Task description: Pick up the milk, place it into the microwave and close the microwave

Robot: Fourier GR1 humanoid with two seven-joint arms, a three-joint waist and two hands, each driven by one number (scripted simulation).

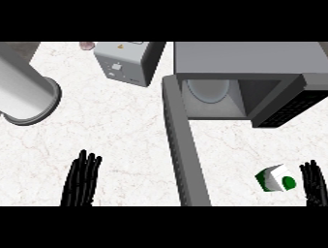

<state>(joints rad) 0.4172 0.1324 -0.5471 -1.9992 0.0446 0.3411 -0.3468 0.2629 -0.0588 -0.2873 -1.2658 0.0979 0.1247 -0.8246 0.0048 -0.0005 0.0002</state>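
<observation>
The milk (275, 178) is a small white carton with green sides, standing on the counter at the lower right. My right hand (314, 186) is just to its right, fingers straight, not touching it. The microwave (256, 63) stands at the upper right with its door (184, 145) swung wide open toward me, and a round glass plate (208, 90) shows inside. My left hand (81, 180) rests open at the lower left, far from the milk.
A grey toaster-like box (128, 62) stands at the back centre, with a small pinkish object (87, 45) to its left. A large grey cylinder (16, 87) stands at the left. The open door divides the white marble counter (116, 131) between my hands.
</observation>
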